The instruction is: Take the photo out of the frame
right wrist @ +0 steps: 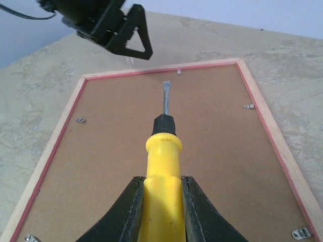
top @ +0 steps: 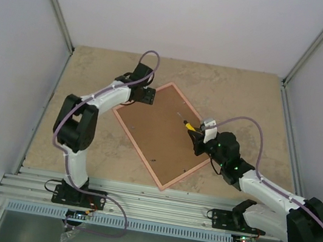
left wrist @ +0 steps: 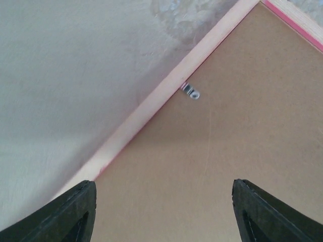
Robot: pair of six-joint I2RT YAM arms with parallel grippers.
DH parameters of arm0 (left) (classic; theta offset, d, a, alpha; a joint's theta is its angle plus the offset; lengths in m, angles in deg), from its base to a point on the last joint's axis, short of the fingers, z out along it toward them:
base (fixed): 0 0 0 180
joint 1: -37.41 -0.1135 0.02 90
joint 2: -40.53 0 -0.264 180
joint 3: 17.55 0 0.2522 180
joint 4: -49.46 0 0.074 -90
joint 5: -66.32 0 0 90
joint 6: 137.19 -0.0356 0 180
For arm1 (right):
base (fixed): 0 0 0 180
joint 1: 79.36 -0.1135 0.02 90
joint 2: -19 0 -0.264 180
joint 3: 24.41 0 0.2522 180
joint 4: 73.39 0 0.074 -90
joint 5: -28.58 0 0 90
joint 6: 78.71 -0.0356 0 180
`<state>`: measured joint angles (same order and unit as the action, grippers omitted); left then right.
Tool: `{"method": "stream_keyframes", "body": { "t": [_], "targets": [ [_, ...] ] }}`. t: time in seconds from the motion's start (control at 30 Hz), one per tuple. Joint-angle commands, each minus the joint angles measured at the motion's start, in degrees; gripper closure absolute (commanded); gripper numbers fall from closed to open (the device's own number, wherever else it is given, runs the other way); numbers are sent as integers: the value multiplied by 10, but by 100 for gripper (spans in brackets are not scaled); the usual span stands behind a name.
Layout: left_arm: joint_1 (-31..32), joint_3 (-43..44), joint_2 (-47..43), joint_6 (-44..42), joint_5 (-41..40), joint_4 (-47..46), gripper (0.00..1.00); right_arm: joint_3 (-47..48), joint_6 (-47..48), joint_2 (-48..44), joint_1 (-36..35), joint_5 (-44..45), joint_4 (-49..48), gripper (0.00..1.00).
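The pink frame (top: 160, 134) lies face down on the table, its brown fibreboard back up. The photo is hidden under that back. My right gripper (right wrist: 162, 201) is shut on a yellow-handled screwdriver (right wrist: 163, 171), its flat metal blade pointing across the back toward the far edge of the frame (right wrist: 161, 69). In the top view the right gripper (top: 198, 140) is over the frame's right side. My left gripper (top: 147, 96) is open and empty above the frame's far-left edge; its fingers (left wrist: 75, 212) straddle the back near the pink edge (left wrist: 151, 108).
Small metal retaining tabs sit along the frame's inner edges: one near the left gripper (left wrist: 191, 92), others in the right wrist view (right wrist: 248, 106) (right wrist: 79, 120) (right wrist: 301, 233). White walls enclose the beige table (top: 245, 97) on three sides.
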<state>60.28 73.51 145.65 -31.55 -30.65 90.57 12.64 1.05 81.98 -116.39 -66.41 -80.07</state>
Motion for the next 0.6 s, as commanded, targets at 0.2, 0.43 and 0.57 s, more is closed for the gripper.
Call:
{"method": "stream_keyframes", "body": {
  "t": [0.2,0.43,0.57],
  "targets": [
    [-69,152,149,-178,103,81,24,-7,10,6,2,10,-40,100],
    [-88,194,205,-193,138,94,28,-7,11,16,2,9,-42,100],
    [-92,208,224,-196,158,102,31,-4,12,23,2,10,-42,99]
  ]
}}
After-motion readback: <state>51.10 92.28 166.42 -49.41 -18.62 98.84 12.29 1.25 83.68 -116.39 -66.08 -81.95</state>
